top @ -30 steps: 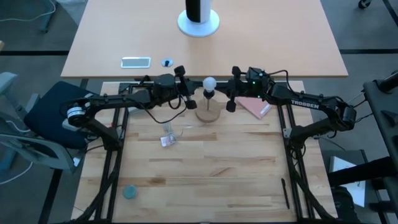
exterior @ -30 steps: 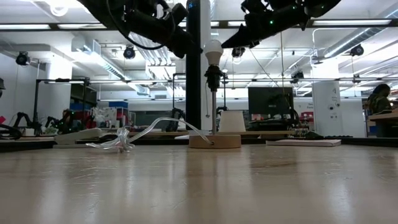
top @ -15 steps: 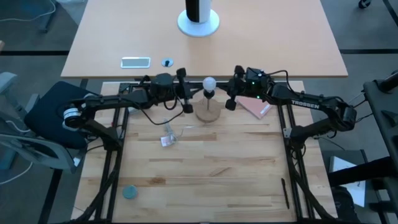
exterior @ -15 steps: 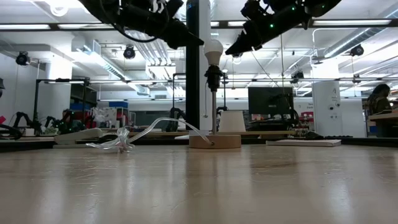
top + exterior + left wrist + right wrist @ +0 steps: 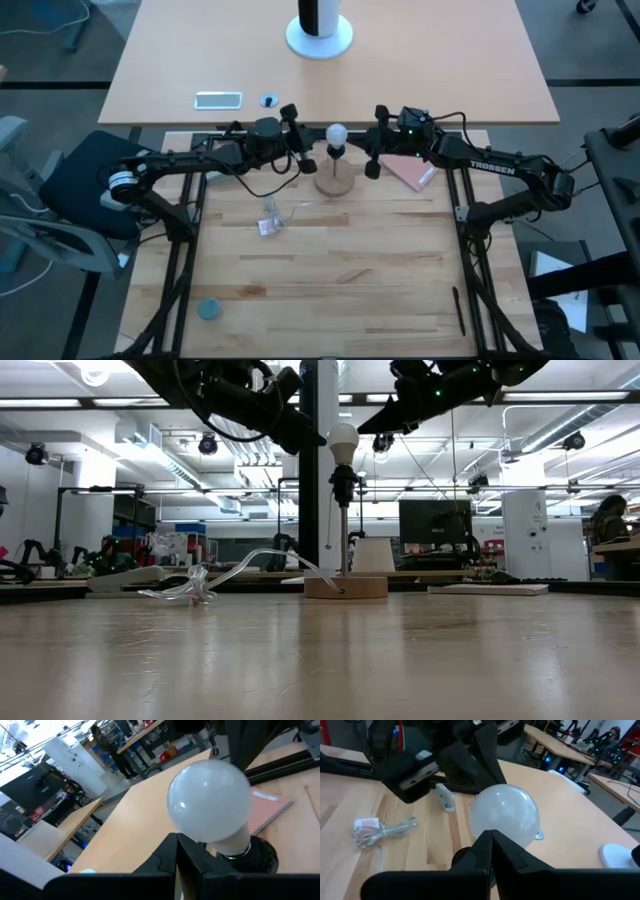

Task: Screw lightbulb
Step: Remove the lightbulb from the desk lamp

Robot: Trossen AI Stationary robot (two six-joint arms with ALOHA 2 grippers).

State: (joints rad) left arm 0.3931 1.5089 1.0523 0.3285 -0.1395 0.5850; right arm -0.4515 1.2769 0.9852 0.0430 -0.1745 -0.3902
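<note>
The frosted white lightbulb (image 5: 337,132) sits upright in the black socket (image 5: 343,482), on top of a thin rod rising from the round wooden base (image 5: 345,587). My left gripper (image 5: 318,446) is shut. Its tips stand at the bulb's left side, slanting down toward it; in the left wrist view (image 5: 176,838) they lie right before the bulb (image 5: 210,802). My right gripper (image 5: 362,430) is shut, its tips at the bulb's right side. In the right wrist view (image 5: 492,834) they lie right before the bulb (image 5: 505,815). My left gripper has its shut tips close against the bulb's lower left side (image 5: 187,832); I cannot tell whether they touch it. My right gripper has its shut tips close against the bulb's right side (image 5: 485,827); I cannot tell whether they touch it.
A bundled clear cord lies on the table left of the base. A pink pad (image 5: 410,172) lies to the right of it. A blue disc (image 5: 208,309) lies near the front left, and a black pen (image 5: 460,312) at the front right.
Half a second ago my left gripper's tip stood nearer the front beside the bulb and my right gripper's tip nearer the back. Since then the left has gone toward the back and the right has come toward the front, back to where they stood a second ago. The bulb stays on the socket.
</note>
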